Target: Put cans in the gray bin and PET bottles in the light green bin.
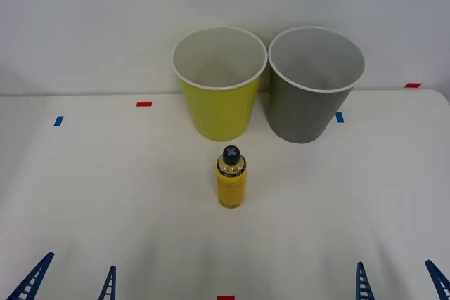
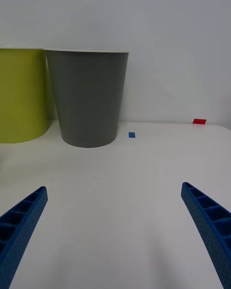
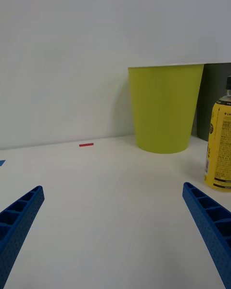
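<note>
The white table [image 1: 105, 194] holds a small bottle [image 1: 230, 178] standing before the light green bin [image 1: 219, 82]. Both grippers wait low, jaws spread. A clumsy grab could tip the bottle.

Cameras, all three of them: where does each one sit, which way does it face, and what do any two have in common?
Front view: above the arms, looking forward and down at the table; the bottle stands before the light green bin and the gray bin; left gripper and right gripper at the near edge, both open.
Left wrist view: low over the table, facing the light green bin, with the bottle to one side.
Right wrist view: low, facing the gray bin.
Shared: both wrist views show the light green bin.
</note>
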Motion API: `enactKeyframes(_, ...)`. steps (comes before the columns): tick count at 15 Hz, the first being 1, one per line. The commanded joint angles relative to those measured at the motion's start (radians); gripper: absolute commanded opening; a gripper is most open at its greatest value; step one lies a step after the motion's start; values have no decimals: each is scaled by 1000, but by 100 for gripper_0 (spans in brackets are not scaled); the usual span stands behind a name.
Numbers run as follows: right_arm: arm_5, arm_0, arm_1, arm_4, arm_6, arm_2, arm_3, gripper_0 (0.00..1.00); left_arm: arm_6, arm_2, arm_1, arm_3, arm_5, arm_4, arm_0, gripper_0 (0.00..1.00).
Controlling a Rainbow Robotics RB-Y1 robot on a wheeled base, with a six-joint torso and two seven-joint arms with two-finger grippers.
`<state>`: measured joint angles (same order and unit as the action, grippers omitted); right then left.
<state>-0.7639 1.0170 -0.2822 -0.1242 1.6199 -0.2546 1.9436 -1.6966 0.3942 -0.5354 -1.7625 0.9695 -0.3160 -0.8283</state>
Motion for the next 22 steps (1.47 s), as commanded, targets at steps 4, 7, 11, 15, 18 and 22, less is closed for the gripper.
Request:
enactKeyframes(4, 0, 0, 0, 0, 0, 0, 0, 96, 0, 0, 0, 0, 0, 0, 0, 100)
enactKeyframes(7, 0, 0, 0, 0, 0, 0, 0, 97, 0, 0, 0, 0, 0, 0, 0, 100)
enactKeyframes(11, 0, 0, 0, 0, 0, 0, 0, 97, 0, 0, 0, 0, 0, 0, 0, 100)
enactKeyframes(15, 0, 0, 0, 0, 0, 0, 0, 96, 3, 14, -17, 44, 17, -8, 8, 100)
enactKeyframes(18, 0, 0, 0, 0, 0, 0, 0, 96, 0, 100, -114, 58, 17, -8, 100, 100)
enactKeyframes(22, 0, 0, 0, 0, 0, 0, 0, 96, 0, 242, -206, 138, 17, -49, 319, 100)
